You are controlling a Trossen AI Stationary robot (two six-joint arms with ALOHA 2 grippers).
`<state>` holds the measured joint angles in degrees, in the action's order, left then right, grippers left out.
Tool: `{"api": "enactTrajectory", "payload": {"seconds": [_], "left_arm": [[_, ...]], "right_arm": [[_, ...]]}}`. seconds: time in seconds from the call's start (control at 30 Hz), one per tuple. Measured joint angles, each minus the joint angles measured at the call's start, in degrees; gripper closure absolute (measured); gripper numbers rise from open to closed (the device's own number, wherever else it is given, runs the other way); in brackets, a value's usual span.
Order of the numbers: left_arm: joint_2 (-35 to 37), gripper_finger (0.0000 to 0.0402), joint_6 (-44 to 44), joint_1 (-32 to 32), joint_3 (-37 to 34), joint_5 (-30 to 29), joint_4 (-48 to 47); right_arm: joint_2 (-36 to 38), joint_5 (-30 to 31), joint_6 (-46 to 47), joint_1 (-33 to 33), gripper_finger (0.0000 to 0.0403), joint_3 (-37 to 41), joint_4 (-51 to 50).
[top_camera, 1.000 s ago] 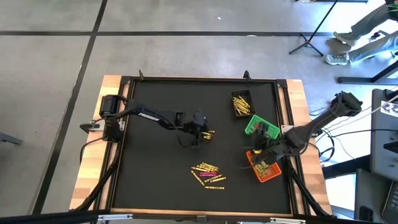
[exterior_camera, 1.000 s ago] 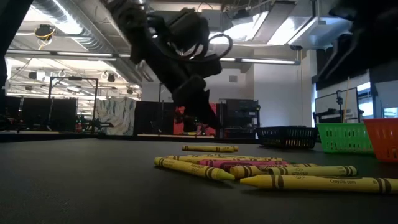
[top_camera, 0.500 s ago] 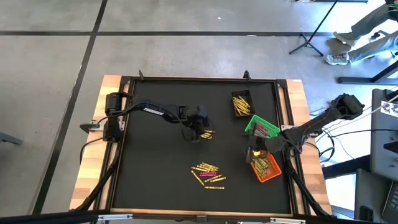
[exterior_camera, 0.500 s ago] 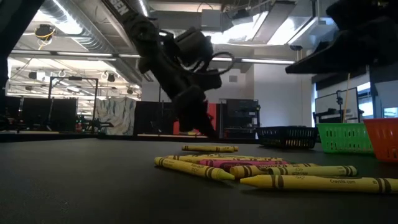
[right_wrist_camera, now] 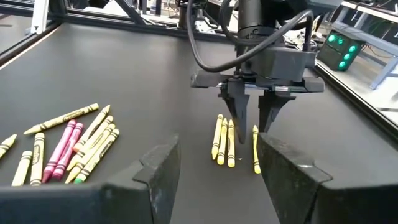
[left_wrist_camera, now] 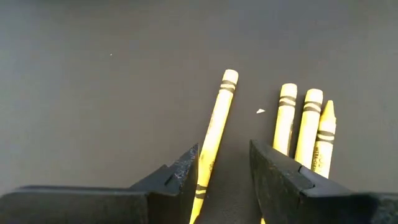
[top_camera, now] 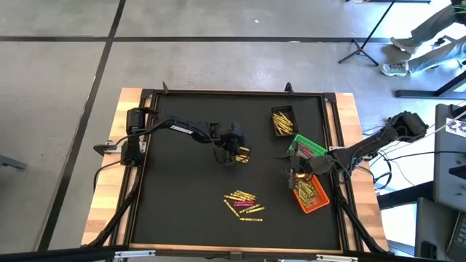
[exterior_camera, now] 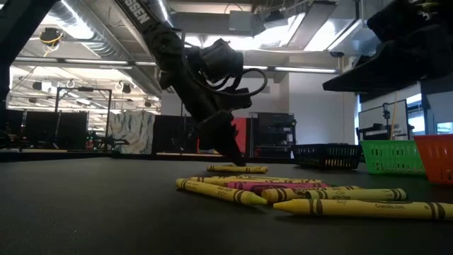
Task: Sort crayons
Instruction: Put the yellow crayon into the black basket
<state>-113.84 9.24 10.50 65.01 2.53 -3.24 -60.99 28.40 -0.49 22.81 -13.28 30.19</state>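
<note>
The left tool [top_camera: 234,155], fingers parted and holding nothing, hangs low over four thin yellow wax crayons [top_camera: 243,154] mid-table, while the right tool [top_camera: 294,175] waits open beside the orange plastic bin [top_camera: 318,204].

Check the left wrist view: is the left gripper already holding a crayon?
No: the left gripper is open, its fingers straddling one yellow crayon lying on the mat.

Mat's left half lies bare, open to approach; loose crayons [top_camera: 244,204] clutter the near centre. Three bins [top_camera: 306,175] crowd the right edge; left gripper [top_camera: 234,156] occupies mid-mat.
</note>
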Motion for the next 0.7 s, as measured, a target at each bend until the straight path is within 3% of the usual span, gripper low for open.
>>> {"api": "enactTrajectory", "payload": {"seconds": [0.2, 0.33, 0.7], "left_arm": [[-2.1, 0.0276, 5.5, 0.5, 0.0, 5.3, 0.5], [-3.6, 0.0283, 5.3, 1.2, 0.2, 5.4, 0.7], [-3.3, 0.0394, 4.4, 1.7, 0.0, 6.4, 1.0]], "right_arm": [[0.0, 0.0, 0.0, 0.0, 0.0194, 0.0, -0.1], [0.0, -0.1, 0.1, 0.0, 0.0194, 0.0, 0.2], [0.0, 2.1, 3.5, 0.0, 0.0194, 0.0, -0.2]]}}
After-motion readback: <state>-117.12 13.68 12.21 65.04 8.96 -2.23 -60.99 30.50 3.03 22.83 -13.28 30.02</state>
